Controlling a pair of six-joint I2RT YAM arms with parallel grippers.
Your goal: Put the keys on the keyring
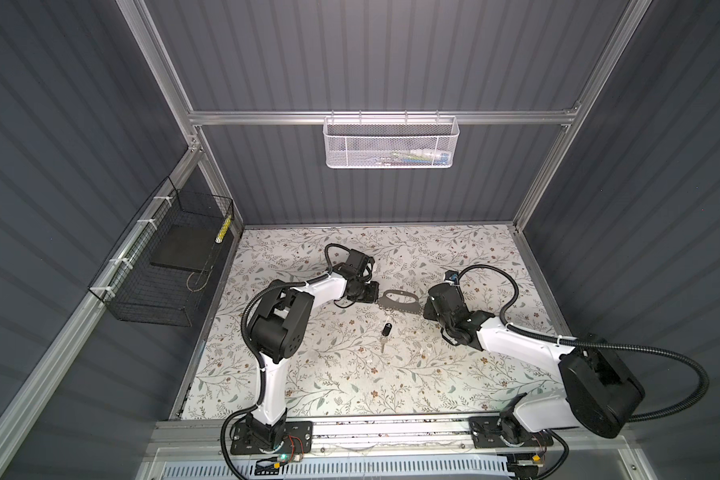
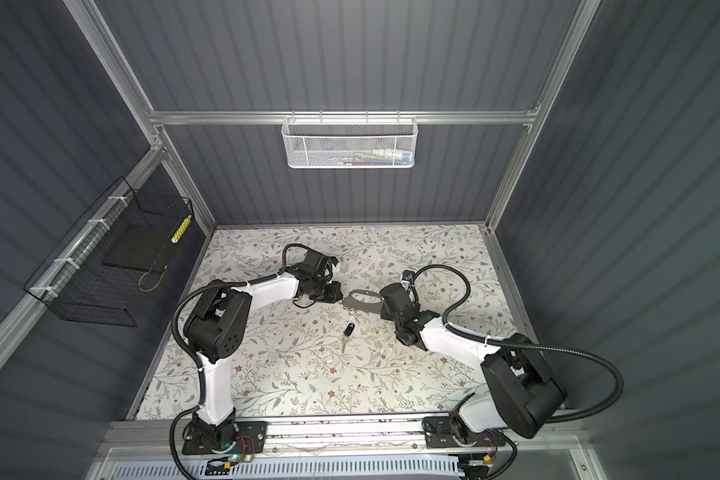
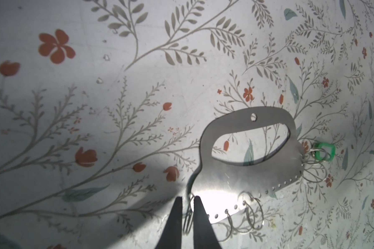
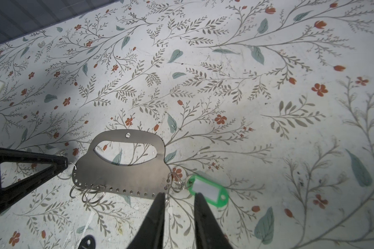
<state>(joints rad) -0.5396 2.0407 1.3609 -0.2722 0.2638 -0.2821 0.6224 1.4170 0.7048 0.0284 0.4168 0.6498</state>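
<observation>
Top views, left claw [image 1: 377, 300] [image 2: 341, 299]: my tips are at one end of the keyring [image 1: 404, 308] [image 2: 364, 309], which lies flat on the table [image 1: 350, 374].
Top views, right claw [image 1: 425, 311] [image 2: 381, 313]: my tips are at the keyring's other end. The key [image 1: 387, 330] [image 2: 348, 330] lies apart, nearer my bases.
Left wrist view, left claw [image 3: 187, 199]: narrow, with a small ring [image 3: 188, 215] on the keyring [image 3: 235, 176] between my tips. I cannot tell whether I pinch it. The green tag [image 3: 325, 152] is at the far end.
Right wrist view, right claw [image 4: 179, 196]: tips apart, gripping nothing. The keyring [image 4: 138, 179] is just ahead and the green tag [image 4: 207, 189] just beside one tip.

One keyring [image 4: 134, 179], one key [image 1: 387, 331], one green tag [image 4: 206, 190]
</observation>
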